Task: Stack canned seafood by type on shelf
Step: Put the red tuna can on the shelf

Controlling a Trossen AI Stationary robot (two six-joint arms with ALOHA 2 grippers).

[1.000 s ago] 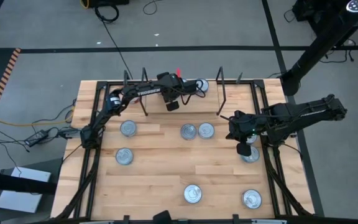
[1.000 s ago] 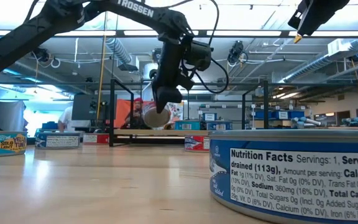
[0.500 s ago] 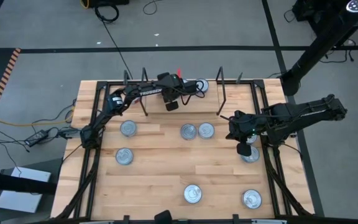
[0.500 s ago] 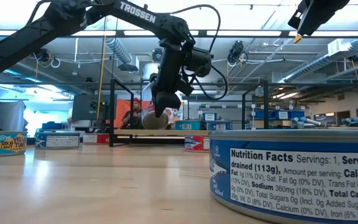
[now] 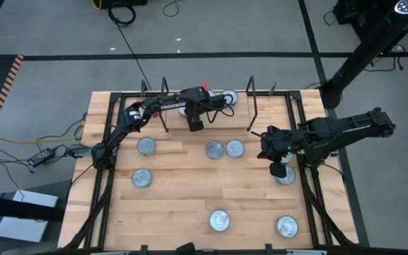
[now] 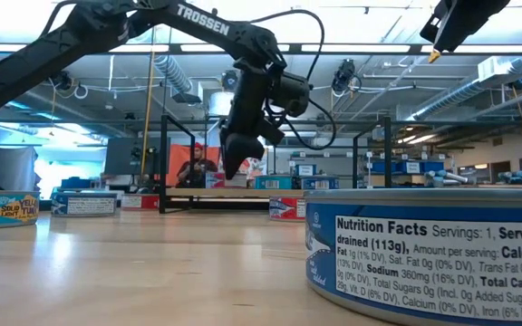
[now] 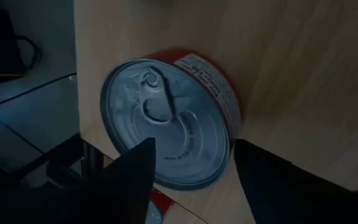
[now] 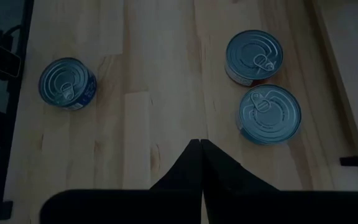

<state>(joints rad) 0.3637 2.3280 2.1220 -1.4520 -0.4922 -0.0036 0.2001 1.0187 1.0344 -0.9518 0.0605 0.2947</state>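
Right up against the low camera, a blue-labelled tin [image 6: 429, 249] is parked at the table's front edge. More loose tins are scattered over the tabletop [image 5: 183, 205]: two near the front [image 5: 219, 220], two over on the left [image 5: 142, 178], and a touching pair [image 5: 224, 149] mid-table.

On the right side the right gripper [image 8: 201, 144] is held above the table, its fingers pressed together and empty, close to another tin [image 5: 286, 176] just beside it.

At the back, the shelf [image 5: 239, 113] sits between its black wire end frames. The left gripper [image 7: 191, 177] is hung over the board, fingers [image 7: 135, 168] spread apart on either side of a red-labelled tin [image 7: 169, 121]. From the wrist view that tin appears to be resting on the light wood near the board's edge, with another tin's rim peeking out under it, though whether it's properly stacked on that one can't be told. Two more tins are seen further along the shelf.

The step looks like the letting-go bit of a placement. It's best done by lifting straight up with the fingers kept wide, so the rim isn't clipped and the tin isn't nudged off the edge.
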